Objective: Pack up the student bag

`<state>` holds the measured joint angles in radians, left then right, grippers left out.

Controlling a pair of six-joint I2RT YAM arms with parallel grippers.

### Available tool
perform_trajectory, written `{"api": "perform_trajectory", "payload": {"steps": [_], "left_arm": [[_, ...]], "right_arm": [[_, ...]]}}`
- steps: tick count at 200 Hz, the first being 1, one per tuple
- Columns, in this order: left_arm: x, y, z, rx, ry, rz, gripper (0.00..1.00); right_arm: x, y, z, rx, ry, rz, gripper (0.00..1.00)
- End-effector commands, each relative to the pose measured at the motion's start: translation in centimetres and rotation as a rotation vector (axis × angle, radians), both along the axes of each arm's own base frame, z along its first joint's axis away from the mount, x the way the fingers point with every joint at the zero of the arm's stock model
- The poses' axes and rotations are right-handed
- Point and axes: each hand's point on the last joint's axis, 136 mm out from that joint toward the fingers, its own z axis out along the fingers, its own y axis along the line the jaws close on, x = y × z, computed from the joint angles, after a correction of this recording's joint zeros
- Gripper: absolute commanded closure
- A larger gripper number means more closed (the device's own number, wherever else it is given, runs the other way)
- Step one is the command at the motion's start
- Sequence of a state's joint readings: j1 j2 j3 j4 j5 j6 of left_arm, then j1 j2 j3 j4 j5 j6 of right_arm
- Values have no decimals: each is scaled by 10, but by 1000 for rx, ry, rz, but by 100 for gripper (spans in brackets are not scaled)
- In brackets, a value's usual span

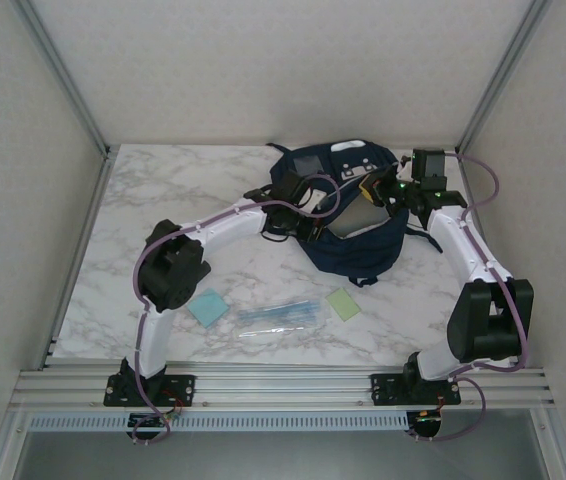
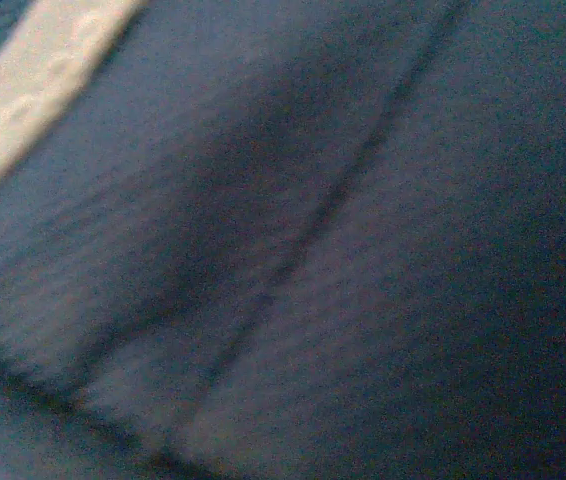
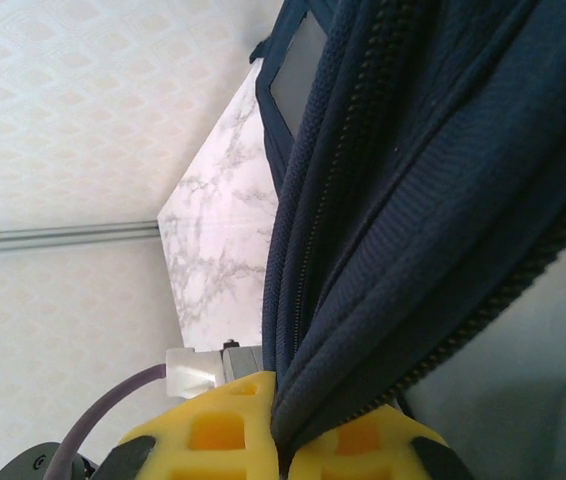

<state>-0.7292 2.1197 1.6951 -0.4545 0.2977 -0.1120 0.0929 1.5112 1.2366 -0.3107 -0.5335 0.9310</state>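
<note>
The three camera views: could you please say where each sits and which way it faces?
Top external: fixed above and behind the bases, looking down on the white marble table and large dark navy fabric backpack; left arm, right arm visible.
Left wrist: on the left arm, pressed against blurred navy fabric.
Right wrist: on the right arm, facing along the right gripper, yellow fingers clamped on the backpack's zipper edge.
Shared: backpack in all three; table in top and right wrist.

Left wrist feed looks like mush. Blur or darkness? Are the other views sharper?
Left wrist: blurred and dim, too close to the student bag, navy fabric smeared soft. Right wrist: sharp, bright, zipper teeth crisp where the right gripper pinches the bag edge. Top external: clear, even light, faint shadows.
</note>
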Motion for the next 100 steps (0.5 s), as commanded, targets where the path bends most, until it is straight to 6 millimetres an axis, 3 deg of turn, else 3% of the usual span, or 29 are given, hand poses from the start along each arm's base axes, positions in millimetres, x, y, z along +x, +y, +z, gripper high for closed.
{"api": "perform_trajectory", "payload": {"steps": [1,25,58,77,100], "left_arm": [[26,46,-9,144,-59,140,100],[46,86,-22,243,-59,263,100],[75,107,-21,256,-91,372,100],[86,97,-12,199,-75,366,100],[73,64,2,59,-29,249,100]], "right_arm": [[7,-5,55,7,-175,7,100],[5,-8,58,-3,-180,3,100],[2,-9,60,-2,-180,5,100],[1,-9,59,1,-177,3,100],[2,-8,58,10,-176,8,100]]}}
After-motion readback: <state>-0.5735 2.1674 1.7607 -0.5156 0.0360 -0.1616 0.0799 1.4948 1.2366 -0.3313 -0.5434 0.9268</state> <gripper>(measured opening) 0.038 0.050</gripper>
